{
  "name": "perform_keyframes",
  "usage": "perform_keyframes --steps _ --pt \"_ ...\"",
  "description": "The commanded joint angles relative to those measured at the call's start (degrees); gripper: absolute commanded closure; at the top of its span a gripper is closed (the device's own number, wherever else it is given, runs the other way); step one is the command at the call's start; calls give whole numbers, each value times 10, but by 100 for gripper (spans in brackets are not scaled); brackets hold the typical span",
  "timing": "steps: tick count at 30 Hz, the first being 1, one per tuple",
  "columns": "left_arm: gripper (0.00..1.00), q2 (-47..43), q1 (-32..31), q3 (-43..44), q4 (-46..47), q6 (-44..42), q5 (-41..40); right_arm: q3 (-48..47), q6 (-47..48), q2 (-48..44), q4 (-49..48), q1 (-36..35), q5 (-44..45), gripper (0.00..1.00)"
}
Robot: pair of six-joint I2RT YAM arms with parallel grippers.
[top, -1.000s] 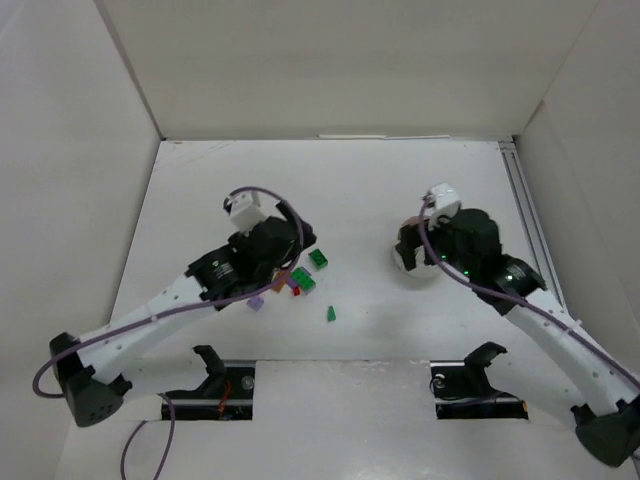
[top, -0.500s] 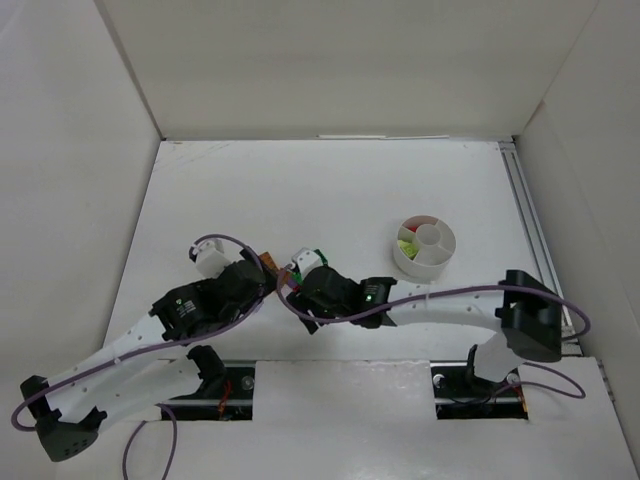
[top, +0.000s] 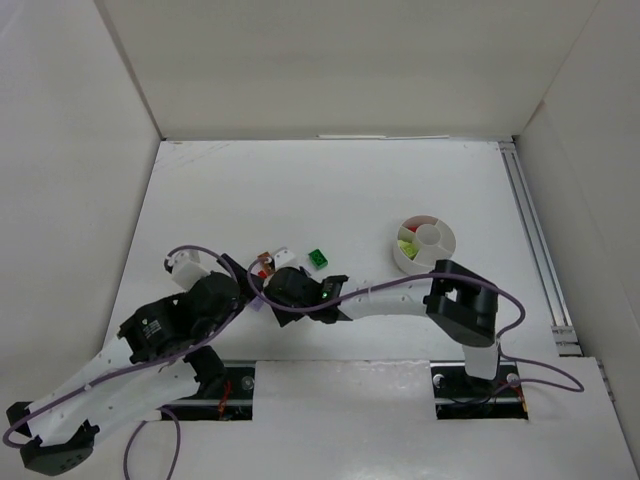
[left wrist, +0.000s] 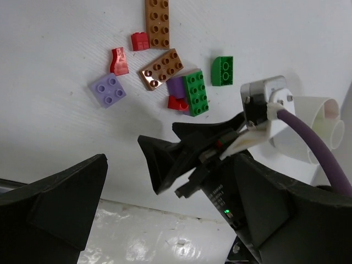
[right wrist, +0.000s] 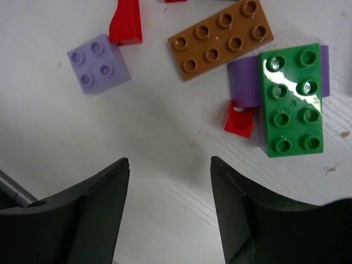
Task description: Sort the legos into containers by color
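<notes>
Loose legos lie left of centre. The right wrist view shows a lilac brick (right wrist: 98,65), a red piece (right wrist: 125,25), an orange-brown brick (right wrist: 220,38), a green brick (right wrist: 290,99) lying on a lilac one (right wrist: 245,82), and a small red piece (right wrist: 240,118). My right gripper (right wrist: 169,162) is open and empty just short of them, reaching across the table (top: 268,290). My left gripper (left wrist: 171,159) is open and empty to the left of it (top: 238,282). A small green brick (top: 318,257) lies apart. The white dish (top: 425,243) holds lime and red pieces.
The left wrist view also shows a long orange-brown brick (left wrist: 157,22) and a small red brick (left wrist: 139,41) beyond the pile. The right arm's forearm (top: 380,298) lies across the near table. White walls enclose the table; a rail (top: 530,230) runs along the right.
The right arm left the dish, swung across to the pile and now reaches further left. The left arm has pulled back toward the near left, off the bricks.
</notes>
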State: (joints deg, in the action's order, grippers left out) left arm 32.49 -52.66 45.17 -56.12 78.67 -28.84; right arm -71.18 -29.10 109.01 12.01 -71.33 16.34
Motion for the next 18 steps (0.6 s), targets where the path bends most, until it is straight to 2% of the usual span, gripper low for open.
perform_keyframes --steps 1,5,8,18 --pt "0 -25 -2 13 -8 3 -21 -47 -34 23 12 -4 51 34" --pt "0 -49 -2 13 -3 -3 -26 -64 -57 46 43 1 56 35" --pt "0 -49 -2 13 -3 -9 -26 -57 -62 46 43 1 56 38" --pt "0 -31 -2 13 13 -14 -43 -45 -68 52 67 28 75 38"
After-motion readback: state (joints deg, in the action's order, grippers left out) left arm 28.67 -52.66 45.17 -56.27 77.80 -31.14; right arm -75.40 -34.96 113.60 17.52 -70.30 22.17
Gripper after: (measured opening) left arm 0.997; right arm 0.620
